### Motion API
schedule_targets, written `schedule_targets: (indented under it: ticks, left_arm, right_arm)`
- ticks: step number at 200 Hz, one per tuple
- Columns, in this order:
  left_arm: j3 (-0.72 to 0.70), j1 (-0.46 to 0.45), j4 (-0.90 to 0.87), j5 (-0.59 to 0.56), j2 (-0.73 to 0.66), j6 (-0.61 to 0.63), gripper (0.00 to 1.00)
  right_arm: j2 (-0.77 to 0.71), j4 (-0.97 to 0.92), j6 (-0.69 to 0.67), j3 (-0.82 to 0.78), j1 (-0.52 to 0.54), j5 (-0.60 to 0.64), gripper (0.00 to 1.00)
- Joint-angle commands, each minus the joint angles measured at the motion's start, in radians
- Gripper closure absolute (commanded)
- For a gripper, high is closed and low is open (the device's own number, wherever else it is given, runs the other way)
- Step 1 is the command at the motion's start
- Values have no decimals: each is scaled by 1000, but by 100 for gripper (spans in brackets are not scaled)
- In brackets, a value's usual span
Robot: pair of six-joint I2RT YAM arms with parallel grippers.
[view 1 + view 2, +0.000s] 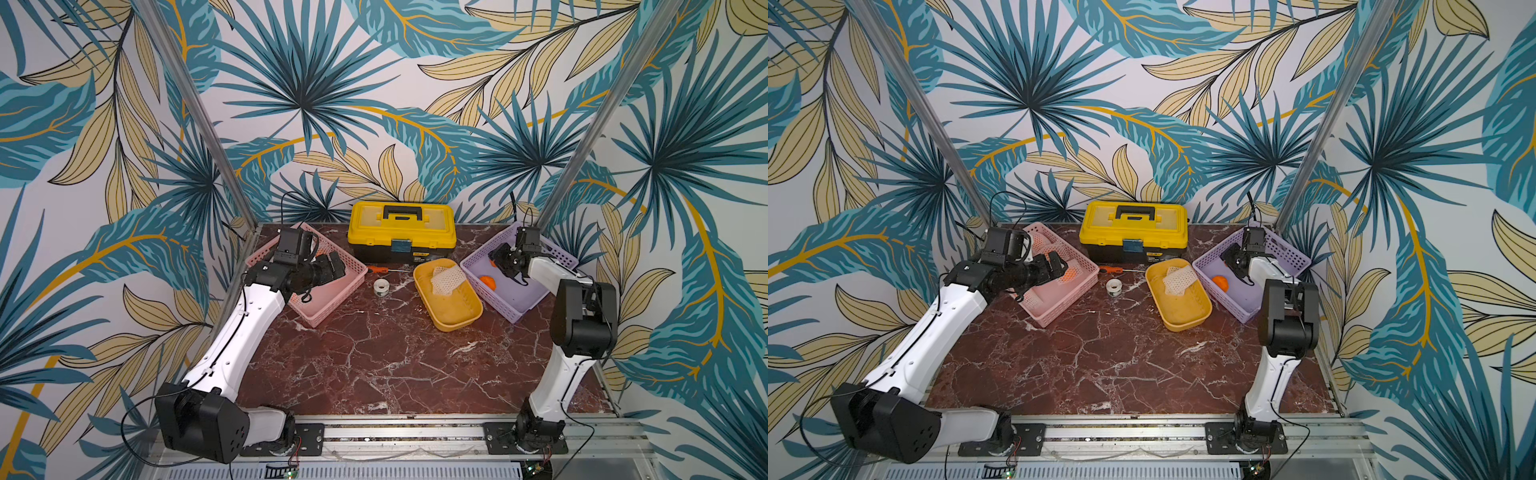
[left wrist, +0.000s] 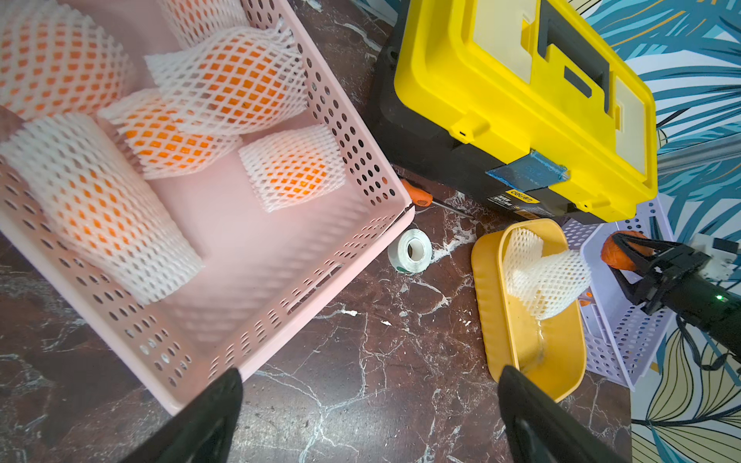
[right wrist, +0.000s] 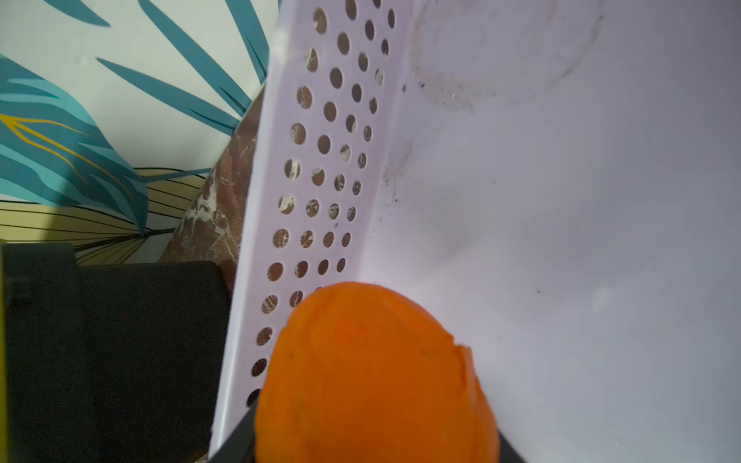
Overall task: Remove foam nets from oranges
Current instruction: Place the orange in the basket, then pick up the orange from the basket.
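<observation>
Item: several netted oranges [image 2: 228, 88] lie bunched in the pink basket [image 2: 280, 312]. Their white foam nets [image 2: 100, 208] are diamond-meshed, and orange skin shows through the holes. Two empty foam nets lie crumpled in the yellow tray [image 1: 453, 320], draped against its wall.

Right gripper [image 2: 619, 254]: over the purple basket [image 3: 320, 160], near its far corner. The jaws are partly spread and grasp a bare orange [image 3: 373, 381], with a dark finger at each flank of the fruit. The skin is bright and carries a small nick. A second bare orange [image 1: 488, 281] rests on the same basket's floor, apart from the gripper.

Left gripper [image 2: 371, 372]: above the near corner of the pink basket, jaws fully spread, holding and touching nothing.
</observation>
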Motion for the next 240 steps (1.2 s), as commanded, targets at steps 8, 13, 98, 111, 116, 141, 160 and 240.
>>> schedule_targets:
  ticks: [8, 13, 98, 111, 116, 141, 160, 240]
  left_arm:
    - [-17, 6, 19, -6, -25, 1, 0]
    - [-16, 6, 19, -6, -25, 1, 0]
    - [-18, 8, 19, -15, -8, 2, 0]
    - [-19, 10, 19, -27, -8, 5, 0]
    - [-18, 11, 18, -30, -8, 5, 0]
    - [-21, 26, 19, -59, -5, 7, 0]
    - [-30, 50, 18, -97, -5, -8, 0]
    - [2, 89, 17, -121, 106, 15, 1]
  right_arm:
    - [21, -32, -7, 36, 0, -36, 33]
    - [15, -25, -4, 28, 0, -32, 30]
    - [-274, 121, 60, -224, 0, 70, 16]
    - [-359, 186, 96, -307, 0, 99, 16]
    - [-396, 221, 113, -341, 0, 101, 16]
    - [-542, 418, 178, -501, 17, 40, 16]
    - [-612, 482, 160, -564, 82, 0, 16]
    - [-601, 492, -363, -618, 775, -19, 21]
